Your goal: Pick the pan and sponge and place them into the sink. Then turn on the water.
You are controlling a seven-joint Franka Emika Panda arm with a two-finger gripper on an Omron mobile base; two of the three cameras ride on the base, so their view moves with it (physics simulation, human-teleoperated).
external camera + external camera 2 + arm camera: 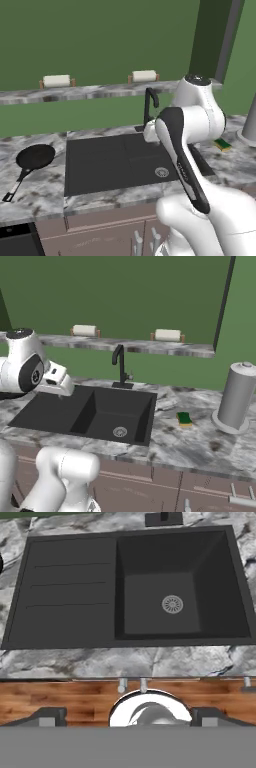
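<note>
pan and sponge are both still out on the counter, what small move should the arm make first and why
Probably swing the claw left toward the pan. The sink holds nothing yet. The pan sits on the counter to the basin's left, the sponge to its right, and the claw holds nothing, hanging above the sink's front edge, looking down into the basin. Either item could go first; the pan is the bigger one.
</note>
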